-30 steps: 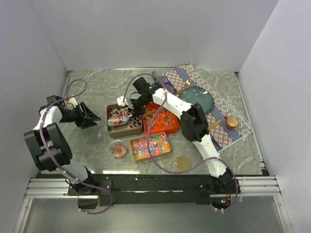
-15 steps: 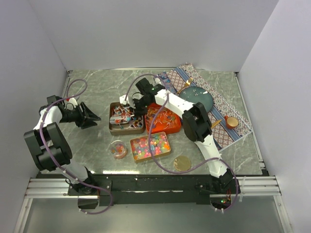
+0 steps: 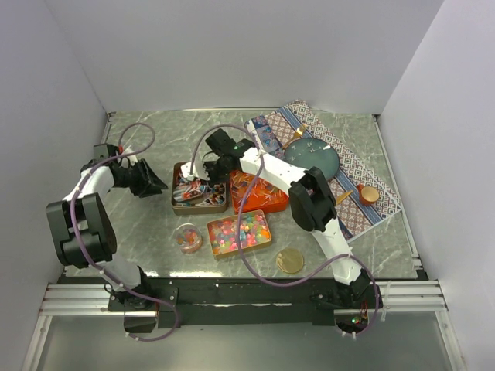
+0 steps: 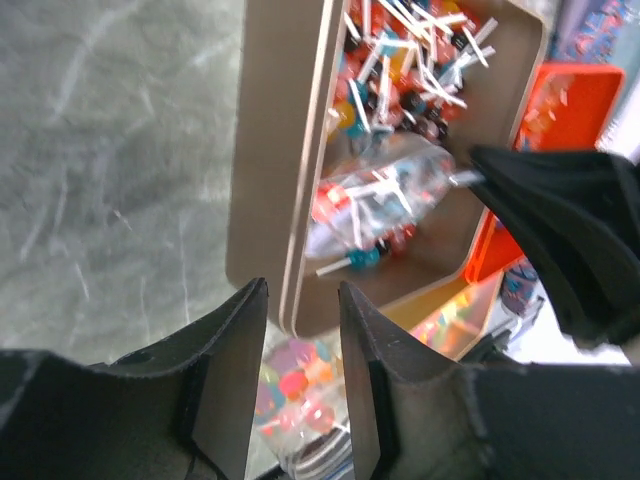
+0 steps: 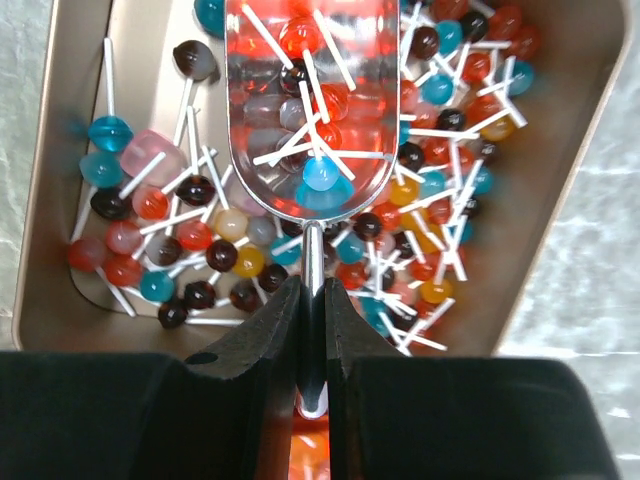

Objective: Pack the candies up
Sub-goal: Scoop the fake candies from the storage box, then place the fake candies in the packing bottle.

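Observation:
Ball candies on white sticks [image 5: 455, 100] fill a bronze tin [image 3: 179, 206] left of centre. My right gripper [image 5: 313, 300] is shut on the thin handle of a clear scoop [image 5: 310, 100], which holds several of these candies low over the tin. From above, that gripper [image 3: 204, 175] hangs over the tin's far side. My left gripper [image 4: 300, 325] is open at the tin's left wall [image 4: 265, 180], with the tin's near corner in line with the gap and nothing clamped. Bead-like candies [image 3: 240, 230] fill a second tin nearer the front.
An orange tray [image 3: 263, 202] of candies lies right of the bronze tin. A small round tub [image 3: 188, 237] and a gold lid [image 3: 290, 260] sit near the front. A dark plate [image 3: 312, 157] and a small bronze cup [image 3: 369, 194] rest on a patterned mat [image 3: 348, 166] at the right.
My left gripper has moved right, up to the bronze tin, and its jaws have narrowed. My right gripper still holds the scoop over the tin.

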Controlling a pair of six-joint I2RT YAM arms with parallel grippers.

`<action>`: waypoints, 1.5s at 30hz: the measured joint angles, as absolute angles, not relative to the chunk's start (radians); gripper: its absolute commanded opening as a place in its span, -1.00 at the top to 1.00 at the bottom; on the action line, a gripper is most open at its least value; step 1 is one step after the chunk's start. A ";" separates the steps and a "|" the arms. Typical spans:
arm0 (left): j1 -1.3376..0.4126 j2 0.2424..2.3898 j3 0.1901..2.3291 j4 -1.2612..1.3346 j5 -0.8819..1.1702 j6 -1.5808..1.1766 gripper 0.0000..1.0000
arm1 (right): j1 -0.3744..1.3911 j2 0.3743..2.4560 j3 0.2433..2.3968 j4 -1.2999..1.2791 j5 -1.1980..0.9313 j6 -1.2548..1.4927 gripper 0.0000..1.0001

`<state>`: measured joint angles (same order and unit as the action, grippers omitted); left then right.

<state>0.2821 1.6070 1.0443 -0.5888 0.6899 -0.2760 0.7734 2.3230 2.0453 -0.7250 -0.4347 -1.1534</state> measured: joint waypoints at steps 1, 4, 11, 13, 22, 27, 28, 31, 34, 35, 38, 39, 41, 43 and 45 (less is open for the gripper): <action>0.274 1.616 1.050 -0.580 0.678 -0.283 0.20 | 0.775 2.318 2.045 -0.725 -0.430 -1.172 1.00; 0.270 1.661 1.076 -0.556 0.648 -0.295 0.19 | 0.773 2.303 2.046 -0.727 -0.435 -1.225 1.00; 0.271 1.682 1.089 -0.543 0.619 -0.301 0.17 | 0.751 2.301 2.112 -0.801 -0.505 -1.246 1.00; 0.271 1.682 1.089 -0.543 0.619 -0.301 0.17 | 0.737 2.301 2.123 -0.803 -0.535 -1.237 1.00; 0.288 1.680 1.089 -0.544 0.619 -0.302 0.12 | 0.679 2.265 2.042 -0.828 -0.612 -1.174 1.00; 0.322 1.658 1.091 -0.544 0.612 -0.305 -0.02 | 0.669 2.199 2.004 -0.855 -0.604 -1.152 1.00; 0.328 1.656 1.095 -0.545 0.609 -0.308 -0.04 | 0.670 2.173 1.991 -0.864 -0.600 -1.152 1.00; 0.335 1.654 1.117 -0.543 0.588 -0.318 -0.11 | 0.683 2.074 1.957 -0.892 -0.582 -1.157 1.00; 0.336 1.653 1.136 -0.544 0.568 -0.324 -0.13 | 0.712 1.979 1.901 -0.902 -0.551 -1.174 1.00; 0.336 1.653 1.145 -0.546 0.559 -0.325 -0.13 | 0.725 1.951 1.877 -0.906 -0.538 -1.180 1.00; 0.339 1.651 1.168 -0.548 0.547 -0.328 -0.14 | 0.781 1.887 1.800 -0.916 -0.489 -1.198 1.00; 0.340 1.649 1.172 -0.548 0.546 -0.329 -0.14 | 0.796 1.879 1.783 -0.920 -0.474 -1.200 1.00; 0.344 1.639 1.174 -0.546 0.548 -0.336 -0.14 | 0.831 1.873 1.756 -0.929 -0.445 -1.202 1.00; 0.348 1.622 1.174 -0.547 0.551 -0.340 -0.15 | 0.863 1.873 1.737 -0.942 -0.414 -1.201 1.00; 0.350 1.599 1.172 -0.543 0.553 -0.349 -0.15 | 0.885 1.873 1.726 -0.950 -0.385 -1.200 1.00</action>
<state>0.3500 1.5993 1.1725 -0.5426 0.5526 -0.3489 0.8848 1.8729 1.7256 -0.9497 -0.3851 -1.2003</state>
